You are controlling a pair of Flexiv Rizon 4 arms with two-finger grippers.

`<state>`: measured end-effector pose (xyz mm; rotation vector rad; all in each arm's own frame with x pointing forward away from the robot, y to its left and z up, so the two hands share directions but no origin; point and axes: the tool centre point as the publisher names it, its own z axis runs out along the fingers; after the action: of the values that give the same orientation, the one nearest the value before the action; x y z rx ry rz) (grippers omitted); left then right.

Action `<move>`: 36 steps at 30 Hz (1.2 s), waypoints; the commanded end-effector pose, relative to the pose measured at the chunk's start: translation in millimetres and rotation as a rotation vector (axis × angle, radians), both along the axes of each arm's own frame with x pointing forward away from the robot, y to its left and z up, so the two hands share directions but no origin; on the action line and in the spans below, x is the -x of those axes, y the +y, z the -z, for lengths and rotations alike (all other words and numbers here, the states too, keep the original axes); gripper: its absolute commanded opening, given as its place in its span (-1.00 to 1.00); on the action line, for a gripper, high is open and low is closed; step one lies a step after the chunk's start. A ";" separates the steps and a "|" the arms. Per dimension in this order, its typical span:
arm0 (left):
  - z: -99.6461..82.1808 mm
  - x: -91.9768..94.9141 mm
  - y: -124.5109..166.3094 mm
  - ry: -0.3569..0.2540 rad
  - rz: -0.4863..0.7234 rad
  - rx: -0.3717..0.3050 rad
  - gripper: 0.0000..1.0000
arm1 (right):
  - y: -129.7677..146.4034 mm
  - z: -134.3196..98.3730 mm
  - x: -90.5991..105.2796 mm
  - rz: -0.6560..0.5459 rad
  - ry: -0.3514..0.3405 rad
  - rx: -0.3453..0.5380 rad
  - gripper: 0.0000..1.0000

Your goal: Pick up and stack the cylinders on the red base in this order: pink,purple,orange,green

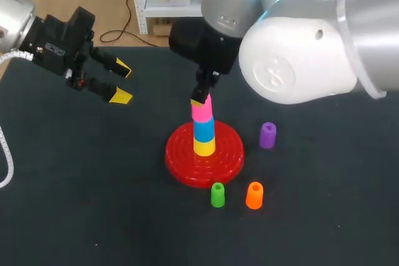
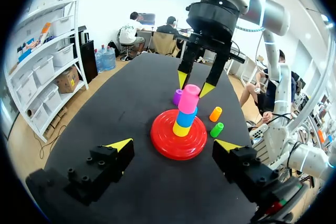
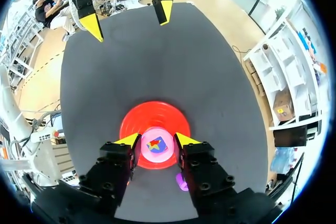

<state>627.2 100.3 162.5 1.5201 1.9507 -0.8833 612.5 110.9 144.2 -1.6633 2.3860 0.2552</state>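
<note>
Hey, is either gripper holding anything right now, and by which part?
The right gripper appears to grip the pink cylinder by its upper sides, atop the blue cylinder. The left gripper holds nothing.

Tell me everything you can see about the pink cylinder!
The pink cylinder is a small, smooth, plastic-looking tube, hollow down the middle. It sits on top of the blue cylinder, which rests on the yellow cylinder on the red base. It leans slightly. The right end effector straddles its top, and is gripping it.
</note>
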 end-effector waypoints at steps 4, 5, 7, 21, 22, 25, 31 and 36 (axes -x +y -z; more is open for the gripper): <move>0.8 0.4 0.6 -0.003 0.000 0.002 1.00 | 0.7 0.9 3.5 -0.010 0.001 -0.010 -1.00; 0.8 0.4 0.6 -0.003 0.000 0.002 1.00 | 0.2 0.3 3.3 -0.008 0.002 -0.011 -1.00; 0.8 0.4 0.6 -0.003 0.000 0.002 1.00 | -0.9 0.3 3.6 -0.008 -0.001 -0.011 -1.00; 0.8 0.4 0.6 -0.003 0.000 0.002 1.00 | -3.8 21.9 8.2 -0.006 0.009 0.010 -1.00; 0.8 0.4 0.6 -0.003 0.000 0.002 1.00 | -3.8 23.5 8.5 -0.005 0.015 0.011 -1.00; 0.8 0.4 0.6 -0.003 0.000 0.002 1.00 | -3.9 25.0 9.3 -0.005 0.018 0.011 -1.00; 0.8 0.4 0.6 -0.003 0.000 0.002 1.00 | -4.4 20.8 9.9 -0.007 0.011 0.000 -1.00; 0.8 0.4 0.6 -0.003 0.000 0.002 1.00 | -7.5 5.0 10.8 0.001 -0.008 -0.036 1.00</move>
<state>627.2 100.3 162.5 1.5201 1.9507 -0.8833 607.3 110.8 136.4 -1.6619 2.3809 0.2830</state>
